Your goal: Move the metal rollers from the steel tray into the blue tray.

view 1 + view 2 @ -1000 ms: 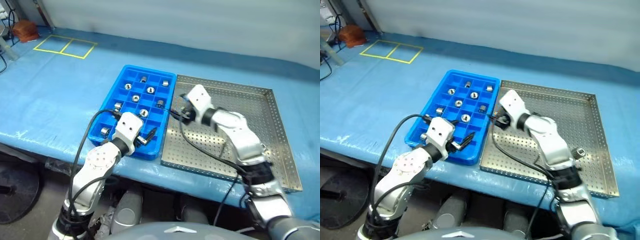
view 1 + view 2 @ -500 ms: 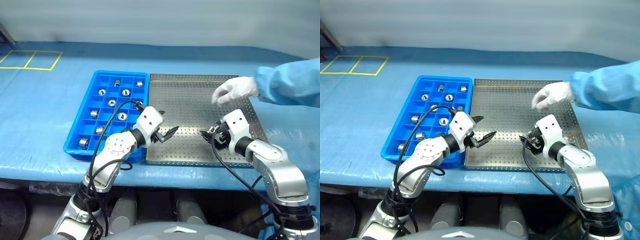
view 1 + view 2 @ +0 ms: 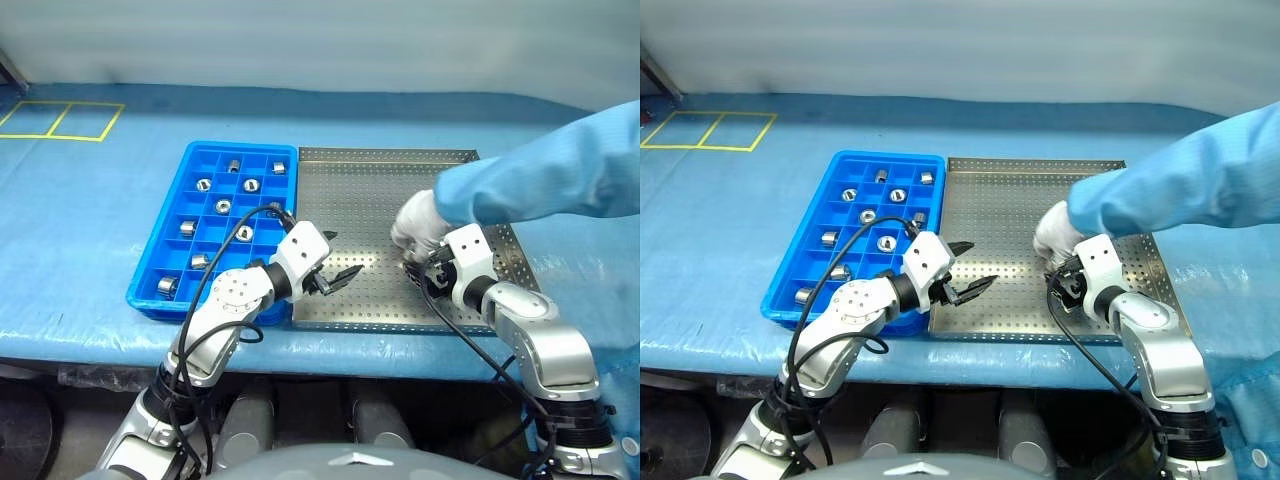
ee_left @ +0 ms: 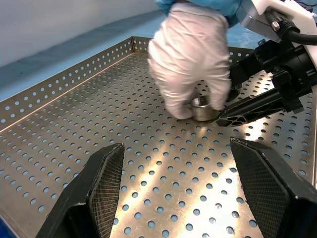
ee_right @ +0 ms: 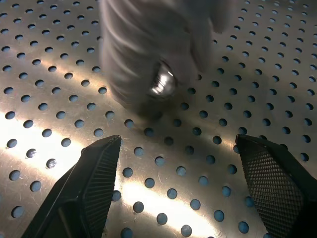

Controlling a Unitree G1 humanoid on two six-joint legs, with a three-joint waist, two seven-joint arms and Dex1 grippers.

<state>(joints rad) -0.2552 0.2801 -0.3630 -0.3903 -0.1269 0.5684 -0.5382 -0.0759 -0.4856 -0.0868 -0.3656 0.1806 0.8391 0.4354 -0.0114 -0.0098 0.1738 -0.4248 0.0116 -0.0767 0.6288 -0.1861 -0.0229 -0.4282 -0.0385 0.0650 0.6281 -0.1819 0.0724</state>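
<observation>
Since half a second ago the person's gloved hand (image 3: 418,226) has come down from above the steel tray (image 3: 380,190) to its floor, where it sets a metal roller (image 4: 201,108) just in front of my right hand (image 3: 1061,283) — a fresh piece to pick, I take it. My right hand has its fingers spread, empty, aimed at that roller, so I judge it is waiting for the glove to clear. My left hand (image 3: 335,274) hangs spread and empty over the tray's near edge beside the blue tray (image 3: 160,285), where nine or so rollers (image 3: 224,207) already sit in separate compartments.
</observation>
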